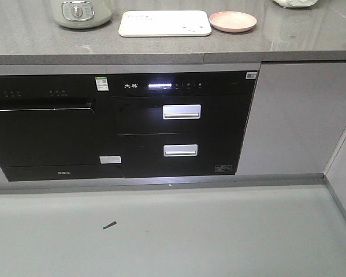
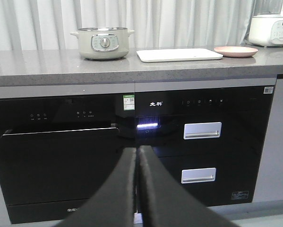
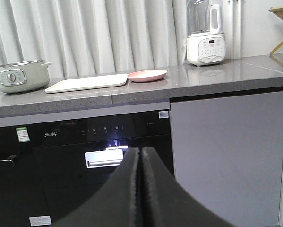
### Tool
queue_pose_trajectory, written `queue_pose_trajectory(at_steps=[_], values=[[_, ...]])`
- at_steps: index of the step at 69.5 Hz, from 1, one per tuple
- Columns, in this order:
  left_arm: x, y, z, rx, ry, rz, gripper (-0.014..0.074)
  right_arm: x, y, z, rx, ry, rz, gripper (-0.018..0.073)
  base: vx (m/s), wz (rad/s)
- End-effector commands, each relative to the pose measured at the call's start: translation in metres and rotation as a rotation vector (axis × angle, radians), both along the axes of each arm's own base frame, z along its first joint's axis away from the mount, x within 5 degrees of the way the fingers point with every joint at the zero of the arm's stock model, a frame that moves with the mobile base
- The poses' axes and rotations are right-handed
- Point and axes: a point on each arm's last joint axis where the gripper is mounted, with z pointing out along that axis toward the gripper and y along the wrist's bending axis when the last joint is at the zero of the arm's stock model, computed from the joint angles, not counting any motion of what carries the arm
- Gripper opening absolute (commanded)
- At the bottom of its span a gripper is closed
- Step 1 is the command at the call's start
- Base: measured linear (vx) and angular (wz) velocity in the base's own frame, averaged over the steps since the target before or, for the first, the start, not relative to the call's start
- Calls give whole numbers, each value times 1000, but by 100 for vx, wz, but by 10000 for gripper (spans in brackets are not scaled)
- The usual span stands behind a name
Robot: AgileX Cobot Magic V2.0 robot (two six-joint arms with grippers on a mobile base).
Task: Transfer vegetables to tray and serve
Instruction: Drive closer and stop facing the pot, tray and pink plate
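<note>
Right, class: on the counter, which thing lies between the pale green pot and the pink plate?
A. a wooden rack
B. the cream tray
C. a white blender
B: in the front view the cream tray lies on the counter with the pale green pot on one side and the pink plate on the other.

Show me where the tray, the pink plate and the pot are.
tray (image 1: 164, 24): front view, bare flat middle.
pink plate (image 1: 233, 21): front view, inner face.
pot (image 2: 118, 46): left wrist view, front wall.
</note>
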Motion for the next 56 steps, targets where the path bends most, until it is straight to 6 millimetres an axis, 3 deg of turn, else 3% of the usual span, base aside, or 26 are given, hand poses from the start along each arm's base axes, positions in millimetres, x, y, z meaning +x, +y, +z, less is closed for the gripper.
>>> queue_pose_trajectory(at_steps=[1, 56], values=[[1, 0, -1, -10, -54, -3, -6, 0, 0, 2, -6, -66, 1, -3, 5, 1], [1, 0, -1, -10, -54, -3, -6, 0, 0, 2, -6, -66, 1, -3, 8, 1]])
